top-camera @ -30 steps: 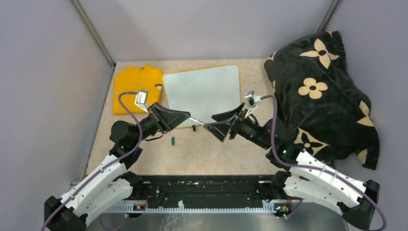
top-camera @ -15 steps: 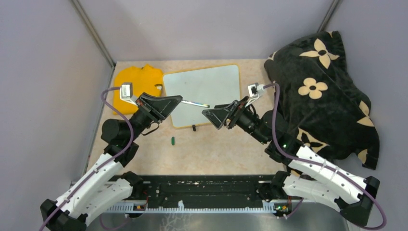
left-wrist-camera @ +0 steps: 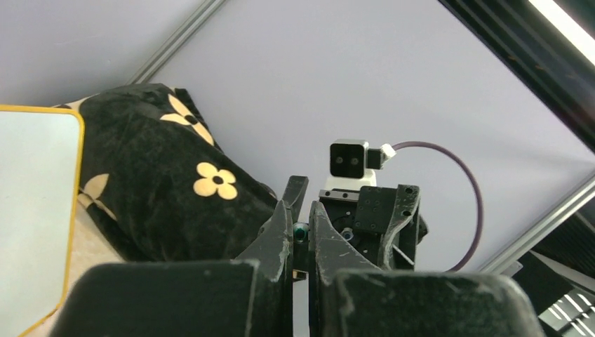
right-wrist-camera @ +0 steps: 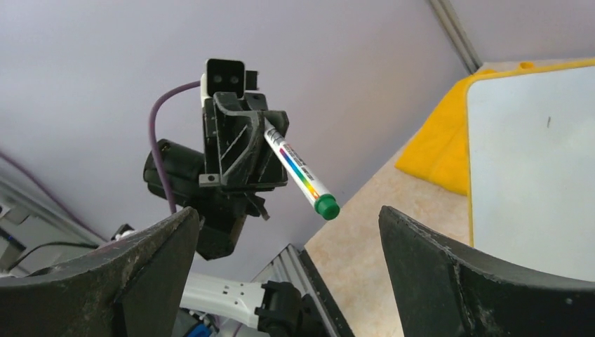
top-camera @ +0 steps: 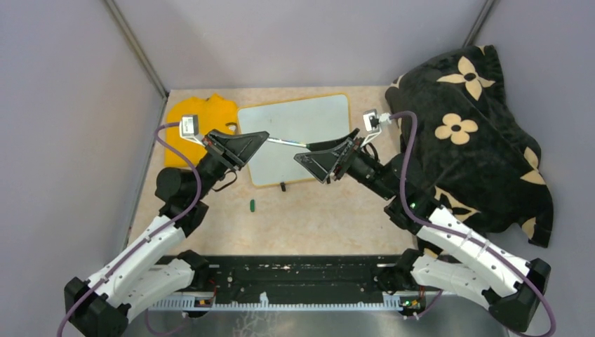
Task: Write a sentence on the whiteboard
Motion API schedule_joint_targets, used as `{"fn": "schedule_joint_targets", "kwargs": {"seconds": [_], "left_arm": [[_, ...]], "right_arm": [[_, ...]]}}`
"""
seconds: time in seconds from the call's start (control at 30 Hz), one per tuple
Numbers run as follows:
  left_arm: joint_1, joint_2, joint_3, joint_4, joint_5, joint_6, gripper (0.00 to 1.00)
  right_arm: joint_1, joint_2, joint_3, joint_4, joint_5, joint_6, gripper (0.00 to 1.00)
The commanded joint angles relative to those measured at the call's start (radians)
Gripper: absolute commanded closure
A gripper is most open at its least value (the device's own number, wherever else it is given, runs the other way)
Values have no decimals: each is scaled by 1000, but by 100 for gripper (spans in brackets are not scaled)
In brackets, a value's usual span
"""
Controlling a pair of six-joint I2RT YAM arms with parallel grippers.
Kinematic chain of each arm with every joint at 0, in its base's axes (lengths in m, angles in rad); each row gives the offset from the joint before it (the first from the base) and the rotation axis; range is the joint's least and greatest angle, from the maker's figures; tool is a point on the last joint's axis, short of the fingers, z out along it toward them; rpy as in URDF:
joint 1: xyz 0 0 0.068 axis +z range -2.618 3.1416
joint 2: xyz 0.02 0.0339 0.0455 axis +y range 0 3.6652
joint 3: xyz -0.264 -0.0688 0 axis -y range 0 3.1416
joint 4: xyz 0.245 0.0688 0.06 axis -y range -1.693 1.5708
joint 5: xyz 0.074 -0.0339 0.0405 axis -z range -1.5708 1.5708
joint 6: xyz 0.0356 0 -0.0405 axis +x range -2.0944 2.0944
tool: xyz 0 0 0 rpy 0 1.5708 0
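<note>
The whiteboard (top-camera: 298, 133) lies flat at the far middle of the table, and I see no green words on it. It also shows in the right wrist view (right-wrist-camera: 533, 175) and the left wrist view (left-wrist-camera: 31, 203). My left gripper (top-camera: 264, 138) is shut on a white marker (top-camera: 284, 143) with a rainbow band and a green end (right-wrist-camera: 303, 174), held in the air above the board. Its jaws pinch the marker (left-wrist-camera: 300, 230). My right gripper (top-camera: 303, 154) faces it, wide open and empty (right-wrist-camera: 291, 253), with the marker's end just in front of it.
A folded yellow cloth (top-camera: 200, 121) lies left of the board. A small green cap (top-camera: 252, 205) lies on the table in front of the board. A black blanket with cream flowers (top-camera: 470, 126) fills the right side. Grey walls enclose the table.
Both grippers have risen and moved away from the table's near edge, from over the board's front edge to above the board. The marker stays in the left gripper; the right gripper stays open.
</note>
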Motion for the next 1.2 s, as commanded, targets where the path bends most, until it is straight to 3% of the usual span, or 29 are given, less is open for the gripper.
{"fn": "schedule_joint_targets", "kwargs": {"seconds": [0.0, 0.4, 0.57, 1.17], "left_arm": [[-4, 9, 7, 113, 4, -66, 100], [-4, 28, -26, 182, 7, -121, 100], [-4, 23, -43, 190, 5, -129, 100], [-3, -8, -38, 97, 1, -80, 100]], "right_arm": [[-52, 13, -36, 237, -167, 46, 6], [-69, 188, 1, 520, -388, 184, 34], [-69, 222, 15, 588, -404, 210, 44], [-70, 243, 39, 513, -265, 222, 47]]}}
